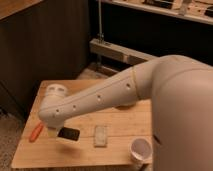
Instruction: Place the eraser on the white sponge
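Black, flat, rectangular eraser (69, 133) held above the near-left part of the light wooden bench (125, 122), near and at 9 o'clock of the small pale rectangular white sponge (101, 135). Apart from it, no overlap. Placement therefore judged not done.

Claw (53, 130) located under the wrist of the white arm, at the eraser's 9 o'clock end. Grip closed, the eraser held and lifted off the bench.

Orange carrot-like stick (36, 132) noted at 9 o'clock of the claw, white cup (141, 149) at 4 o'clock of the sponge. Neither in the way.

Remaining, by judgement: short carry toward 3 o'clock, flat set-down on the sponge top, release.
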